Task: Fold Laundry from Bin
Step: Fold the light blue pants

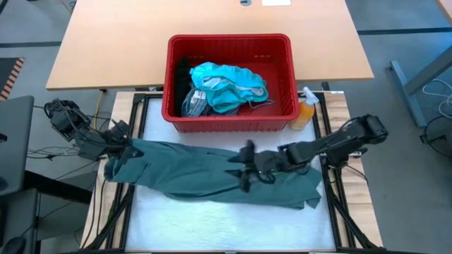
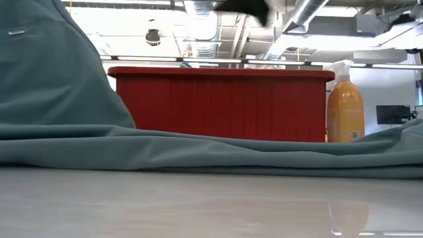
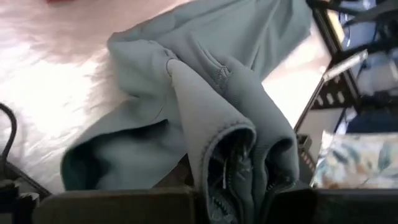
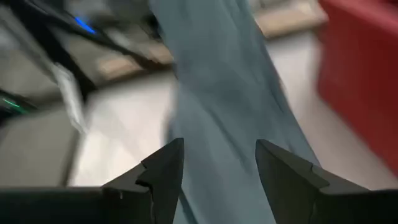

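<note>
Laundry split in two spots: one grey-green garment [image 1: 205, 175] stretched across the white table surface [image 1: 212, 226] in front of the bin, running from the left edge to the right edge, bunched and creased, not folded. In the low view it lies as a long flat ridge [image 2: 211, 155] with its left end lifted high. The rest sits in the red bin [image 1: 229, 116], at the far side of the work area against the wooden tabletop [image 1: 127, 42]: teal pieces [image 1: 226, 85] on top, a blue-grey striped cloth [image 1: 194, 104] at the near left, something black [image 1: 182, 74] along the left wall.

Left gripper [image 1: 119, 144] at the garment's left end, clamped on a gathered fold; the wrist view shows fabric with a zipper edge [image 3: 230, 162] pinched right at the fingers.

Right gripper [image 1: 247, 166] over the middle of the garment, fingers [image 4: 161, 174] spread apart with cloth [image 4: 230, 124] visible between them, nothing held.

Orange spray bottle [image 1: 305, 111] stands upright just beside the bin's near right corner.
</note>
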Motion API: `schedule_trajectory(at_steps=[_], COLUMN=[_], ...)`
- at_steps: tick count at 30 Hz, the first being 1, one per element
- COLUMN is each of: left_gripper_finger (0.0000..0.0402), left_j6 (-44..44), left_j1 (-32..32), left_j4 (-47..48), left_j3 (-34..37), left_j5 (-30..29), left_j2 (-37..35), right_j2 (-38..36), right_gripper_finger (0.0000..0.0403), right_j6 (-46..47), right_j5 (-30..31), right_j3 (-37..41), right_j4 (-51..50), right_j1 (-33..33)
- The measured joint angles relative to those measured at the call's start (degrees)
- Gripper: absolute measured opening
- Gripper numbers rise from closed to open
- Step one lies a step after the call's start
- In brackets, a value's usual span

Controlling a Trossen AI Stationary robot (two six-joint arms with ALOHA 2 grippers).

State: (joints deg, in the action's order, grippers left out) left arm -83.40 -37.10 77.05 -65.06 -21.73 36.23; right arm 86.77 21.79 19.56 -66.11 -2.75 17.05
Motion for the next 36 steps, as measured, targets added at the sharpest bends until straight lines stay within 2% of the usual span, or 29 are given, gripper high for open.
schedule_trajectory(at_steps=[3,6,10,16,23,27,31,36], left_gripper_finger=[0.0029,0.0029,0.0029,0.0029,0.0029,0.0029,0.0029,0.0029], left_j6=[4.85,11.01,17.35,19.31,22.97,25.84,26.85,26.87], left_j1=[0.01,0.01,0.00,0.00,-0.22,-0.26,-0.14,0.00], left_j4=[-2.70,-7.77,-14.67,-17.78,-22.12,-25.79,-25.64,-25.74], left_j3=[0.00,0.00,0.00,0.00,0.00,-0.10,-1.29,-1.95], left_j5=[1.89,4.40,8.49,14.18,15.30,13.71,10.48,9.19], left_j2=[1.57,4.53,10.25,19.34,24.81,25.73,25.61,25.64], right_j2=[5.87,12.03,19.80,29.42,37.90,42.01,43.87,43.88], right_gripper_finger=[0.0225,0.0226,0.0236,0.0253,0.0257,0.0257,0.0257,0.0257], right_j6=[-9.11,-11.64,-13.97,-20.18,-19.03,-17.57,-15.40,-15.81], right_j5=[-5.59,-10.14,-14.24,-15.20,-20.36,-24.09,-29.20,-29.90], right_j3=[-1.47,-7.06,-18.64,-39.02,-58.48,-63.60,-64.35,-64.35], right_j4=[15.52,18.25,11.60,-3.67,-16.20,-20.35,-20.78,-20.50], right_j1=[-1.01,-2.01,-3.14,-3.53,-5.02,-5.96,-6.05,-5.96])
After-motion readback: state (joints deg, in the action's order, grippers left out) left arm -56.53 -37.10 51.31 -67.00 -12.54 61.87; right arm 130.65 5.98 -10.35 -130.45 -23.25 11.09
